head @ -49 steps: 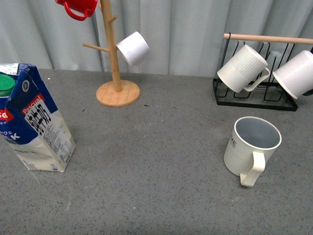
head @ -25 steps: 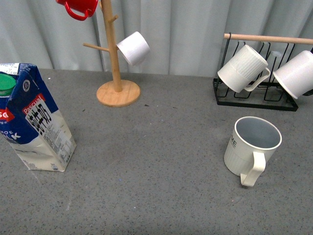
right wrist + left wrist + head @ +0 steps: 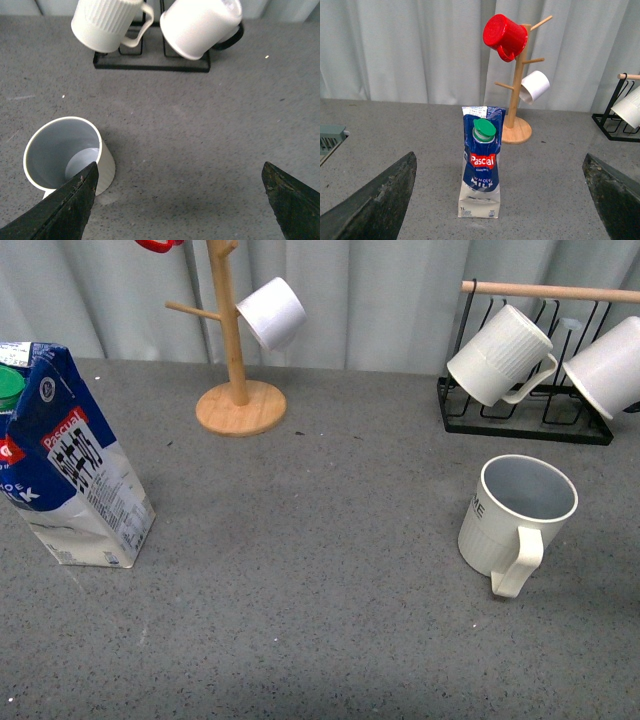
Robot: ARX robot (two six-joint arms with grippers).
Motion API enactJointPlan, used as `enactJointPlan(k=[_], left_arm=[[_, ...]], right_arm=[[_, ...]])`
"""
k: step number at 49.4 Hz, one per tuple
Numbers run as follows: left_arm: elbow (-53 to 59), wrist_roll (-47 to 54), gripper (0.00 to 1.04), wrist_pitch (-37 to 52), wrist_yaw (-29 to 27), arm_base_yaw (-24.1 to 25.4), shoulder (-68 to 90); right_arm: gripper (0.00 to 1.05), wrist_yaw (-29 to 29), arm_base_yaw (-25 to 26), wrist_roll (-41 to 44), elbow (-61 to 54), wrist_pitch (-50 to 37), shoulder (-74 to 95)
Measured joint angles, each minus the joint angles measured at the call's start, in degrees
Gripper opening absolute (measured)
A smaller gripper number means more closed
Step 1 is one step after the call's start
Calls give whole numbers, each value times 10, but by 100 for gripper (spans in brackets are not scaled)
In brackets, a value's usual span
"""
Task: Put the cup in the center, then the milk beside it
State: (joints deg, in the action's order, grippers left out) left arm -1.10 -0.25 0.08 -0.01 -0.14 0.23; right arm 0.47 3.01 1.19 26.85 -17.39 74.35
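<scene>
Cup [image 3: 515, 520]: upright, 3 o'clock on worktop [image 3: 320, 580], handle toward 6.
Milk [image 3: 65, 470]: upright, 9 o'clock; bare middle between.
Left gripper [image 3: 498, 156]: released, spread.
Right gripper [image 3: 180, 165]: released, spread.

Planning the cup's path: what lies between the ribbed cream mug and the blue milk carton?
Front view: only bare grey tabletop between the ribbed cream mug and blue-and-cream milk carton.

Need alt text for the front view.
A ribbed cream cup stands upright at right on a grey table, milk carton upright at far left. Behind: wooden mug tree with a white cup, black rack holding two white mugs. No arms in view.
</scene>
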Motion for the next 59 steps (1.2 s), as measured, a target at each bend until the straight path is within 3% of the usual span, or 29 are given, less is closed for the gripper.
enactJointPlan(k=[13,24,52,59], left_arm=[[0,0,98,0,0,0,0],[0,0,98,0,0,0,0],[0,0,98,0,0,0,0],[0,0,98,0,0,0,0]], right_arm=[[95,-30,-14,-66,134,83,177],[95,-23,-30,-103,196,127,261],[95,-26,-68,-128,258,141,350],[74,-26,-70,-132,264,154,350]])
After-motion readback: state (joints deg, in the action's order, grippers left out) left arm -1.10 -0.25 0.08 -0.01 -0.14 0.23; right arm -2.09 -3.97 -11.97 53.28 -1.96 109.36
